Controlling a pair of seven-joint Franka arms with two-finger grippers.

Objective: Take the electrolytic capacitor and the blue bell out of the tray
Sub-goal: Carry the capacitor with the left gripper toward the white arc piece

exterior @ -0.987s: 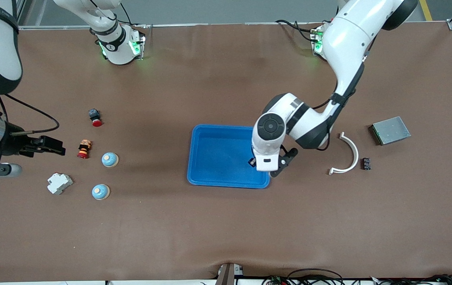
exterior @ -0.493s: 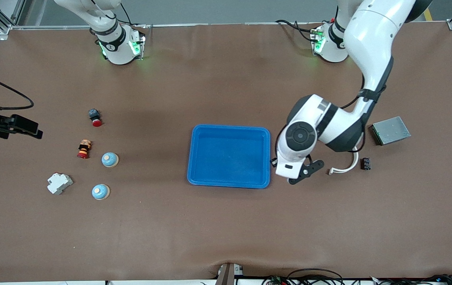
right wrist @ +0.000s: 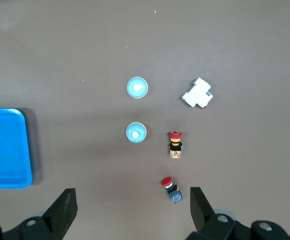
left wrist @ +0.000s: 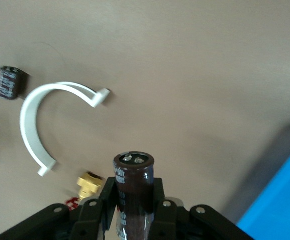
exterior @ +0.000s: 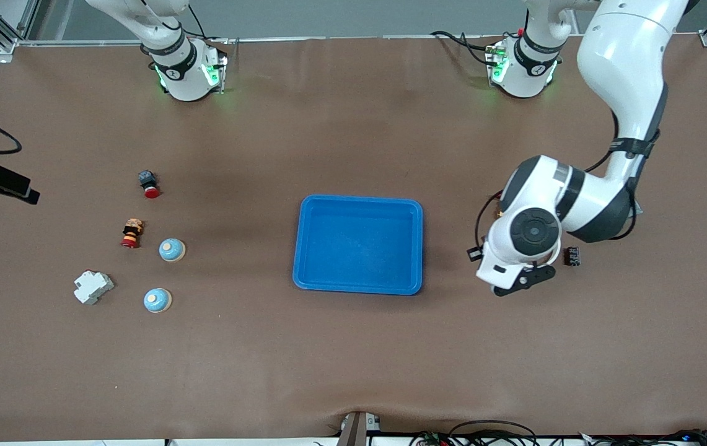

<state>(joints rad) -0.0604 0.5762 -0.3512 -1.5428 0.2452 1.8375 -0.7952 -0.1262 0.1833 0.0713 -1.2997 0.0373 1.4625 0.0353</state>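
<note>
Take the blue tray [exterior: 358, 244] as your landmark on the brown desk [exterior: 353, 353]; nothing lies in it.

Your left claw [left wrist: 132, 206] is clenched on a dark cylindrical capacitor [left wrist: 132, 185], held upright between its fingers [left wrist: 157, 200]. It hangs over the bare desk just beside the tray, on the side toward the left arm's end. In the front view only a small dark bit of that capacitor [exterior: 472, 253] peeks out beside the wrist.

Under the left claw, the wrist view shows you a white curved clip [left wrist: 37, 120], a second small capacitor [left wrist: 7, 82] lying near it, and a small brass fitting [left wrist: 89, 184]. A small black component [exterior: 572, 256] lies toward the left arm's end from the tray.

Your right claw [right wrist: 130, 210] is released, its fingers spread wide, up over the desk at the right arm's end. Two blue bells [exterior: 172, 249] [exterior: 157, 300] sit on the desk toward that end from the tray, untouched. Still more toward that end lie two red-capped push buttons [exterior: 149, 184] [exterior: 131, 233] and a white circuit breaker [exterior: 93, 287].
</note>
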